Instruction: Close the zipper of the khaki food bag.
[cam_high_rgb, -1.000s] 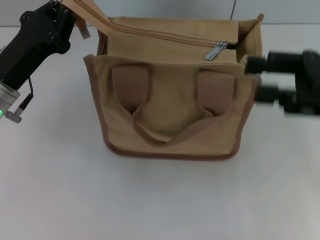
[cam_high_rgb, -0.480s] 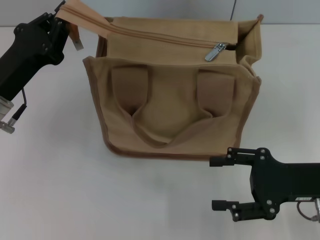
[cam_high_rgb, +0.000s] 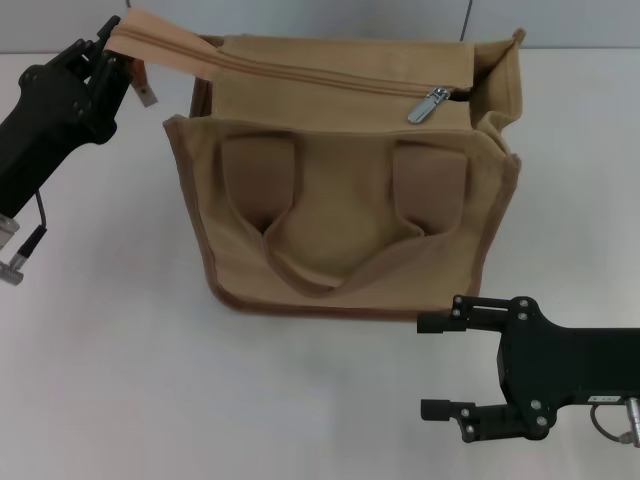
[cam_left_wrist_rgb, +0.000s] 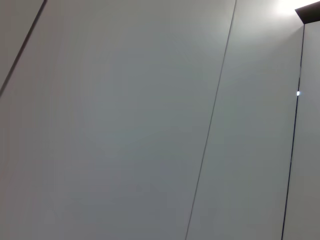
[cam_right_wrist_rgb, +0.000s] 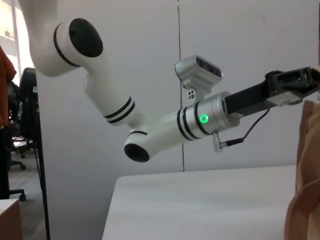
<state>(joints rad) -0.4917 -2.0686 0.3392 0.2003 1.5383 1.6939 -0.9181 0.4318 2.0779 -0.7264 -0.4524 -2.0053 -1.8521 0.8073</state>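
The khaki food bag (cam_high_rgb: 345, 190) stands upright toward the far edge of the bench (cam_high_rgb: 120, 380), roughly midway between its left and right edges, with its 2 strap patches and looped handle facing the robot. Along its top runs the zipper (cam_high_rgb: 330, 78), and the silver pull tab (cam_high_rgb: 430, 103) sits close to the bag's right end, just short of the upright right end panel; a small dark gap shows just beyond the tab, so the last bit of track looks open, though how much is left cannot be told exactly. From the tab leftward the track looks joined all the way to the loose tail of zipper tape that sticks out past the bag's far left corner. The left tool (cam_high_rgb: 112, 60) is near the far left corner of the bench, clamped on that tape tail and holding it up and outward, which I judge is meant to keep the track taut. The right tool (cam_high_rgb: 432, 366) hangs over the near right part of the bench, in front of the bag's near right corner and apart from it, with its 2 fingers spread and nothing between them. By my reading the closing is nearly done: what remains, if anything, is to draw the tab the short way to the right end and then release the tape. The left wrist view shows only a plain wall.
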